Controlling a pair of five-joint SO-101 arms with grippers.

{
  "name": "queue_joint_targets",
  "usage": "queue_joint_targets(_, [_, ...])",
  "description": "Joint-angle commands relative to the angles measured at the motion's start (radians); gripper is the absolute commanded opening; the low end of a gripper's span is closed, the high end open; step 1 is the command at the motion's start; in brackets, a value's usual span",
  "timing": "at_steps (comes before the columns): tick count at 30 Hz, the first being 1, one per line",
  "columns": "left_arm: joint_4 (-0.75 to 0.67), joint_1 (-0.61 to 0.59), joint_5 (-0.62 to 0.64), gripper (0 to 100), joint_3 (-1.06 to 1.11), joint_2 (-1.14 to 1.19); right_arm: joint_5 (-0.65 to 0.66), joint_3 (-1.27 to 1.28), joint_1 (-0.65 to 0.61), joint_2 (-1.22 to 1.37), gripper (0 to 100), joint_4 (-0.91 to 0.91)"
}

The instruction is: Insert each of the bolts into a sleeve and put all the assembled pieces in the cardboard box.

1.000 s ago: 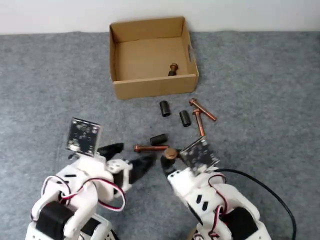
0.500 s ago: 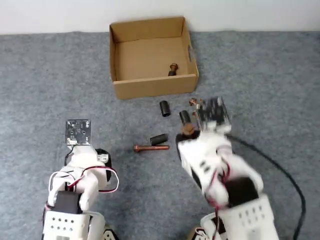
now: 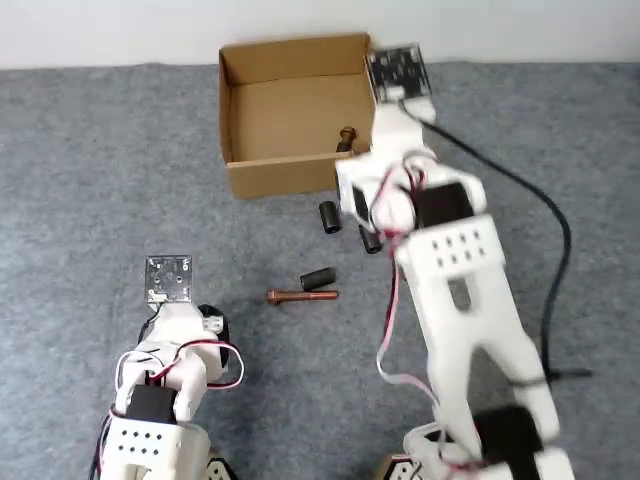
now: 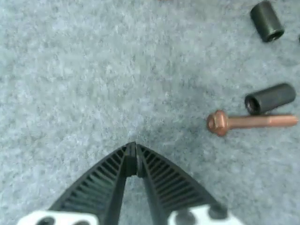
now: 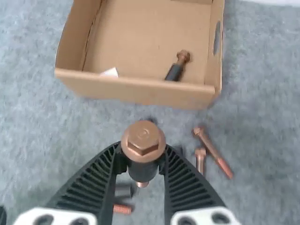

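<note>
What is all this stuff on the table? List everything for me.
Cardboard box: one, brown, table's far side.
Assembled bolt-in-sleeve pieces: two, copper and black; one in the box, one held.
Loose metal bolts: three, copper; one mid-table, two by the box's corner.
Loose cylindrical sleeves: three, black; two before the box, one beside the mid-table bolt.
Felt table cover: one, grey, under everything.
Left end effector: one, black, shut, empty, near side.
Right end effector: one, black, shut on an assembled piece, before the box.
</note>
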Motion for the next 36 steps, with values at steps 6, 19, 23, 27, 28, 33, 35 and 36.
queue_joint_targets(6, [-0.028, -0.006, -0.005, 1, -0.005, -0.009, -0.005, -0.48, 0.008, 0.329, 0.8, -0.058])
queue_joint_targets(19, [-0.028, -0.044, -0.003, 1, -0.005, -0.009, -0.003, -0.671, 0.004, 0.705, 0.8, -0.311])
queue_joint_targets(23, [-0.028, -0.046, -0.002, 1, -0.005, -0.009, -0.003, -0.671, 0.002, 0.768, 0.8, -0.363])
queue_joint_targets(27, [-0.028, -0.046, -0.002, 1, -0.005, -0.009, -0.002, -0.671, 0.002, 0.819, 0.8, -0.381])
queue_joint_targets(28, [-0.028, -0.046, -0.002, 1, -0.005, -0.009, -0.002, -0.671, 0.001, 0.829, 0.8, -0.381])
queue_joint_targets(33, [-0.028, -0.046, -0.002, 1, -0.005, -0.009, -0.002, -0.671, -0.016, 0.871, 0.8, -0.381])
queue_joint_targets(35, [-0.028, -0.046, -0.002, 1, -0.005, -0.009, -0.002, -0.671, -0.028, 0.877, 0.8, -0.377])
queue_joint_targets(36, [-0.028, -0.046, -0.002, 1, -0.005, -0.009, 0.003, -0.671, -0.03, 0.878, 0.8, -0.375])
